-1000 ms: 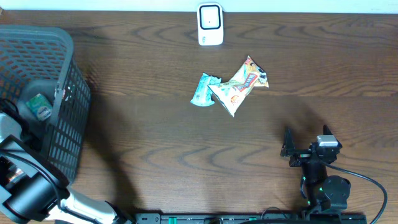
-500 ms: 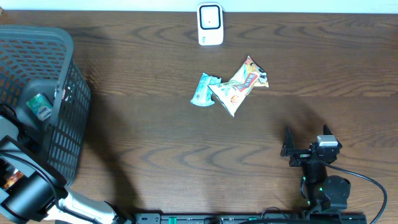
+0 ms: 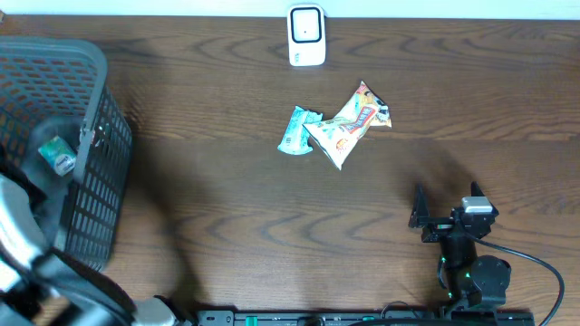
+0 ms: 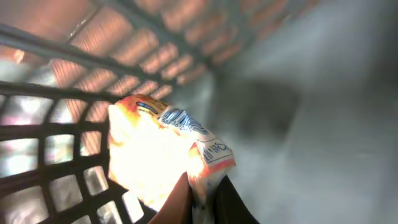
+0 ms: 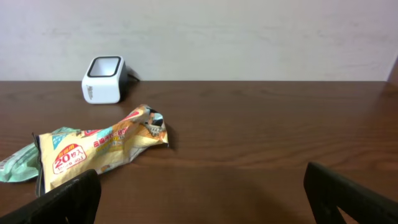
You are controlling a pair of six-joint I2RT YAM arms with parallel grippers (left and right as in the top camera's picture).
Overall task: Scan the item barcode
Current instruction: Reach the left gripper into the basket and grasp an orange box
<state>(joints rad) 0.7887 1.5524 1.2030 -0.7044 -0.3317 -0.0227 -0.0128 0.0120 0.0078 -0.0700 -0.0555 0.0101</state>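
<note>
Left pincer point(image 4: 204, 202) first: it is pinched right down, the two fingers nearly meeting, and between them is the lower edge of an orange packet point(image 4: 155, 158). The packet stands up from the grip, glaring bright under the light, with a blue-and-white strip along its upper edge and a white patch of dark print near the corner (too blurred for me to read). All of this is inside the basket point(image 4: 56, 124); its dark mesh wall crosses behind and to the left of the packet, and the pale floor fills the right side of the wrist view.

From overhead, the basket point(image 3: 91, 181) sits at the left end of the tabletop point(image 3: 227, 199), and my left arm point(image 3: 27, 244) is a pale blur at its near side. The pincer itself I cannot make out from up there.

Right pincer point(image 5: 205, 199): spread as wide as it goes, one dark finger at each lower corner of its view, nothing between them, touching nothing. It hovers well above the near right of the tabletop point(image 3: 446, 206).

Ahead of it lie a yellow packet point(image 5: 99, 149) and a teal packet point(image 5: 15, 165), touching each other mid-tabletop. The white scanner point(image 5: 104, 79) stands at the far edge, well apart from the basket and from the packet I hold.
</note>
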